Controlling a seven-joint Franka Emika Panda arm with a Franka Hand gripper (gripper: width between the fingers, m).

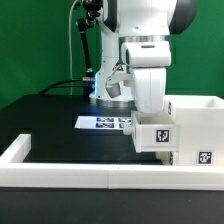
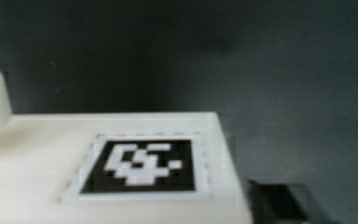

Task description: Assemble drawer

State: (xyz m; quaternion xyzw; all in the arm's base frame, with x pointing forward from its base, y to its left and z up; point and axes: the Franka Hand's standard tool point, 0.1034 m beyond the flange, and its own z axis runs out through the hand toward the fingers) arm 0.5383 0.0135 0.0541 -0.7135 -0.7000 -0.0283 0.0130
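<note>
The black table (image 1: 45, 125) is seen filling most of the exterior view, edged along its near side by a long white rail (image 1: 80, 172). At the exterior view's right, close to that rail, the white drawer parts are found grouped together: a tall boxy case (image 1: 160, 135) carrying a black-and-white tag on its facing side, and beside it, further to the exterior view's left, a low tray (image 1: 200, 125) whose open top is visible and whose front wall bears a smaller tag. The case and the tray touch. The robot arm (image 1: 145, 40) is seen reaching down from the upper middle of the exterior view, its thick white forearm held nearly upright and its wrist housing placed directly above and behind the tray. The gripper (image 1: 115, 88) is just beside the upper corner of the case on the exterior view's left; its fingertips are hidden, so how far the jaws stand apart cannot be told. The marker board (image 1: 108, 122) is seen lying flat on the table to the left of the tray. In the wrist view a white surface with a tag (image 2: 140, 163) is shown close under the camera, blurred, with dark table beyond it and a dark finger (image 2: 300, 200) at the corner.
</note>
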